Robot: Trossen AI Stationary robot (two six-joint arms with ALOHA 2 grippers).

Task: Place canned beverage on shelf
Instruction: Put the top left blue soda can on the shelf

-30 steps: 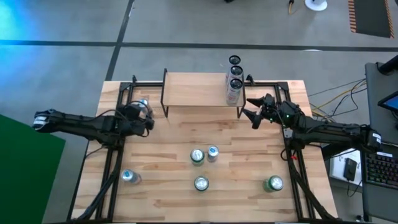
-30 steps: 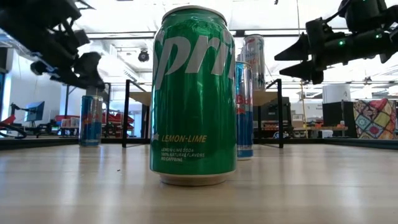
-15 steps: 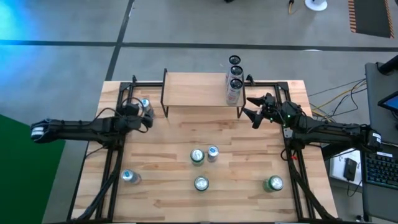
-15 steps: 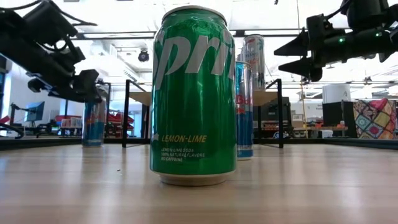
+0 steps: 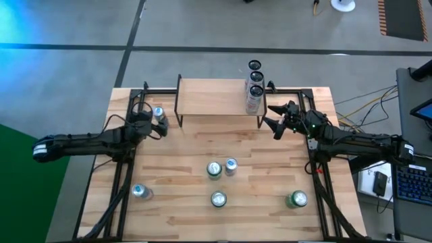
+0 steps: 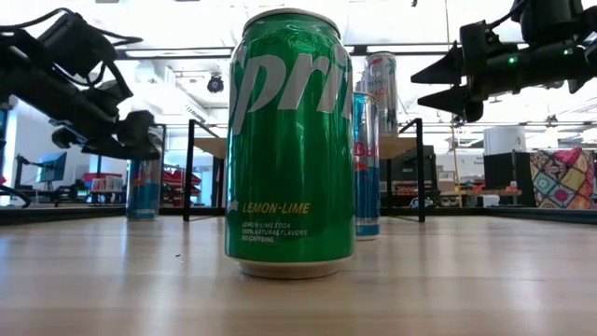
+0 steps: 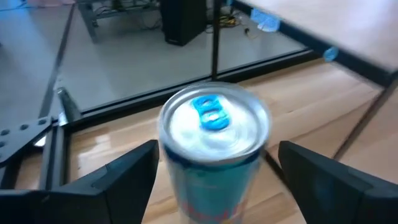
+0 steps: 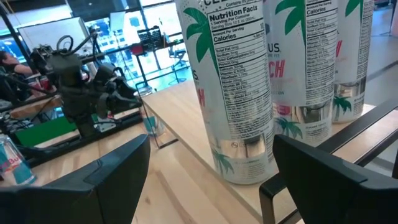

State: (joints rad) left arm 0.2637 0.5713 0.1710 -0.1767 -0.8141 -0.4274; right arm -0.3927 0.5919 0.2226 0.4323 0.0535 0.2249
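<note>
High view, left to right. The left gripper hangs at the table's far-left corner, fingers spread to either side of a slim blue-and-silver energy-drink can that stands upright on the wooden table just left of the shelf; the left wrist view shows the can between the two open fingers, not yet pinched. A rigid, smooth metal cylinder, probably light to moderate in weight and apt to slip or tip, it is best gripped across the mid-body rather than at the tapered rim. More cans stand on the near half of the table, among them a green lemon-lime soda can. Three tall white cans already line the shelf's right end. Beside them, the right gripper waits above the table, fingers spread and holding nothing.
</note>
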